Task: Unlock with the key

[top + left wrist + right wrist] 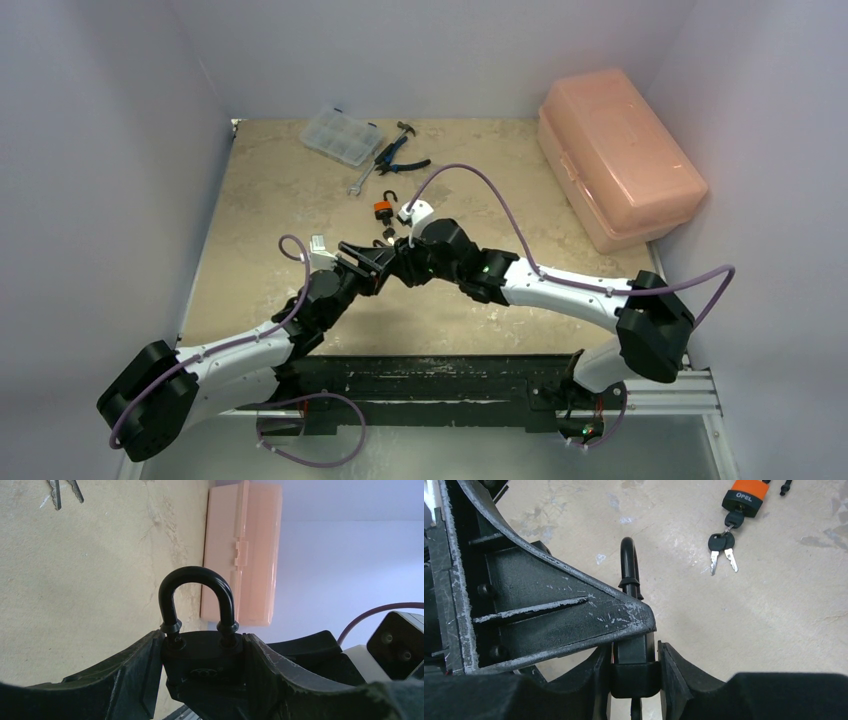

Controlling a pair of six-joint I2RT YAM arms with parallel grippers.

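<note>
Black metal padlock [204, 662] with rounded black shackle [196, 597] is off the desk [260, 200], mid-air near its centre, between both arms. Shackle looks seated, both legs down in the body. Faint embossed mark on the body face, unreadable.

Left gripper [202, 639] is clamped narrow on the padlock body, one finger on each side, shackle sticking out past the tips.

Right gripper [633, 651] meets it from the opposite end, pinched tight on a small black block [635, 680] flush against the padlock's bottom. Key head or end of the body: cannot tell.

Just beyond on the desk is an orange-and-black padlock [746, 497] with a black-headed key [734, 519] in it and two more silver keys [721, 550] hanging off.

Further back:
- steel wrench [362, 181]
- blue-handled pliers [400, 158]
- clear plastic compartment box [340, 135]
- small hammer [405, 128]

Large pink plastic lidded case [620, 160] sits at the far right, lid closed.
</note>
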